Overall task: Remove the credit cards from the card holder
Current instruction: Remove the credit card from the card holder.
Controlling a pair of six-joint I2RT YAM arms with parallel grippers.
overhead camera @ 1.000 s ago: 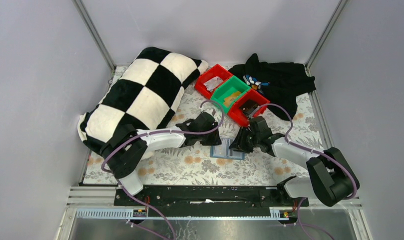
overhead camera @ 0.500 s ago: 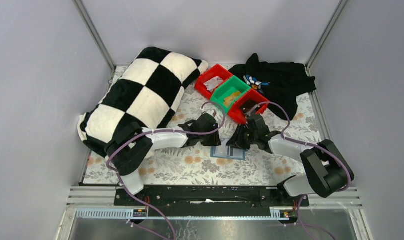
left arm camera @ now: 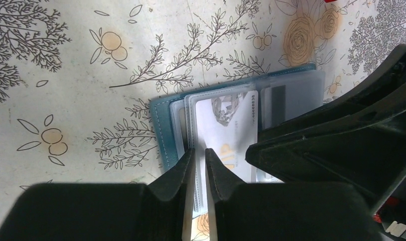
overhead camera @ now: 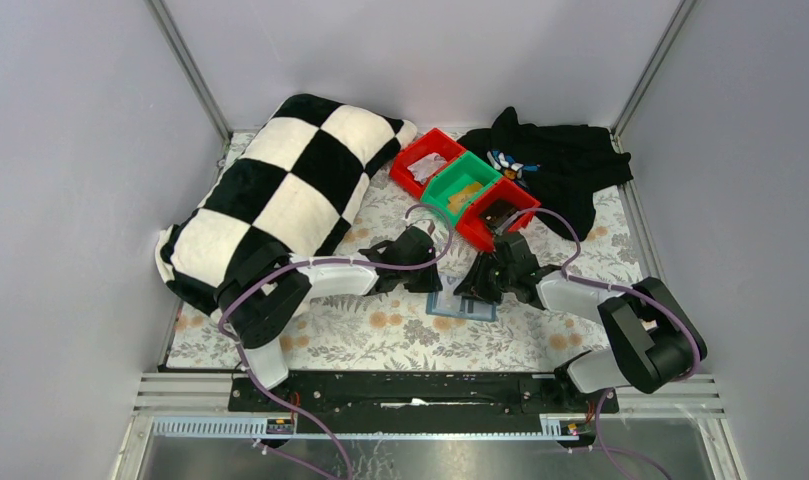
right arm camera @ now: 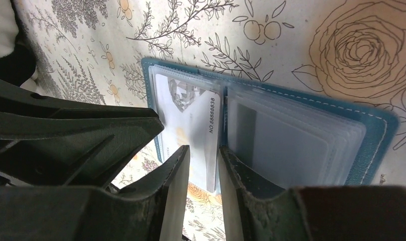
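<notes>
**Both grippers crowd one card in the open holder**

In the top view, the pillow (overhead camera: pixel 280 190) fills the upper left, the cloth (overhead camera: pixel 565 165) lies in the upper right, and the bins (overhead camera: pixel 460 185) sit between them at top centre. All three are well apart from the work. The holder (overhead camera: pixel 461 310) lies open and flat on the mat (overhead camera: pixel 380 335) at centre frame, with both arms bent in over it.

In the right wrist view, the right gripper (right arm camera: pixel 203 150) has its jaws apart, standing over the hinge side of the left panel. It is not clamped on anything I can see. The clear sleeves (right arm camera: pixel 291 145) of the other panel lie stacked to the right.

In the left wrist view, the left gripper (left arm camera: pixel 199 153) has its jaws nearly together, with only a slit between them. They sit at the left edge of the pale card (left arm camera: pixel 226 125), which is still in its sleeve at centre frame. I cannot tell whether they pinch the card, the sleeve or nothing.

Risks from here, as I judge them:
- The left jaws may catch the sleeve along with the card, and a pull would then drag or lift the whole holder.
- If the right fingers do not press the holder down, it will slide on the mat
- The two grippers are just beside each other, so a small sideways move could knock them together
- A grip on the bare edge of the card may slip off
</notes>
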